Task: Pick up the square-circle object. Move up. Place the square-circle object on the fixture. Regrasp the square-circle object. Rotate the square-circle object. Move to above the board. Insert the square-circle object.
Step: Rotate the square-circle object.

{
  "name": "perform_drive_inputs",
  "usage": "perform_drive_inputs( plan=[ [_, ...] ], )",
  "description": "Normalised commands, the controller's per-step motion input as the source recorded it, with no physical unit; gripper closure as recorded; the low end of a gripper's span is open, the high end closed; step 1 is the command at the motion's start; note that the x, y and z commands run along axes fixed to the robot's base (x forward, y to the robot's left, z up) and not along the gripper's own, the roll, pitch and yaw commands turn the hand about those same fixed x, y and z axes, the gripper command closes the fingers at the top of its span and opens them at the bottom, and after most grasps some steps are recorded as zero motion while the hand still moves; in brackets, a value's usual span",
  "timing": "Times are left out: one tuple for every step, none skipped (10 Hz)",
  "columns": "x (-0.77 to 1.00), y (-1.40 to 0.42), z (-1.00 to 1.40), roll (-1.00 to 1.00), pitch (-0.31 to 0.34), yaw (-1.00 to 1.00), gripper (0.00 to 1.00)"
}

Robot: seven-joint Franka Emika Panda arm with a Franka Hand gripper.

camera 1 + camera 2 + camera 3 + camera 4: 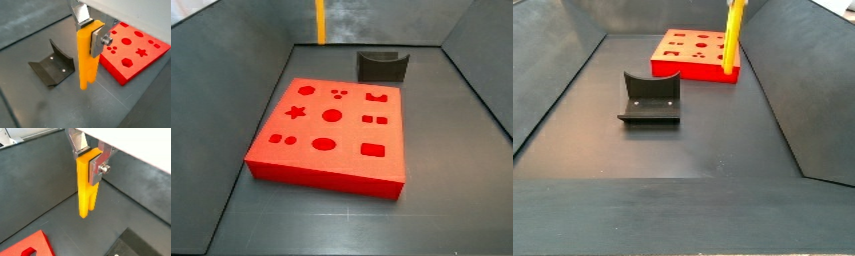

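A dark grey tray floor (673, 150) with sloped grey walls lies under me, matte and lightly scuffed. On it rests the board (329, 130), a flat red slab cut with a star, circles, squares and a hexagon; in a side view it fills the middle of the tray, and in a wrist view its corner shows (137, 50). The fixture (651, 98), a dark bracket with a notched upright, stands on the floor apart from the board; in a side view it sits toward twelve o'clock from the board (382, 67), just beyond its far edge.

My gripper (90, 36) hangs above the floor, well clear of it, and my jaws are clamped on the upper end of the square-circle object (87, 57). The silver finger plates (101, 164) press its flat faces in both wrist views. The yellow bar hangs straight down toward six o'clock from my fingers, its lower end free in the air above bare floor between the fixture and the board. In a side view the bar (732, 38) shows upright in front of the board's right edge; in a side view only a short yellow strip (319, 20) shows at the top of the frame.
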Motion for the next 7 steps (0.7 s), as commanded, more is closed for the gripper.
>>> perform_drive_inputs(
  plan=[
    [0.02, 0.01, -1.0, -0.31, 0.001, -0.09, 1.0],
    [0.01, 0.02, -1.0, -0.26, -0.026, -0.08, 1.0],
    [0.01, 0.02, -1.0, -0.21, -0.057, -0.06, 1.0],
    [0.0, 0.02, -1.0, -0.19, -0.069, -0.05, 1.0],
    [0.01, 0.03, -0.85, -0.18, -0.067, -0.05, 1.0],
    [0.01, 0.03, -0.67, -0.17, -0.062, -0.05, 1.0],
    [0.01, 0.03, -0.44, -0.16, -0.057, -0.05, 1.0]
  ],
)
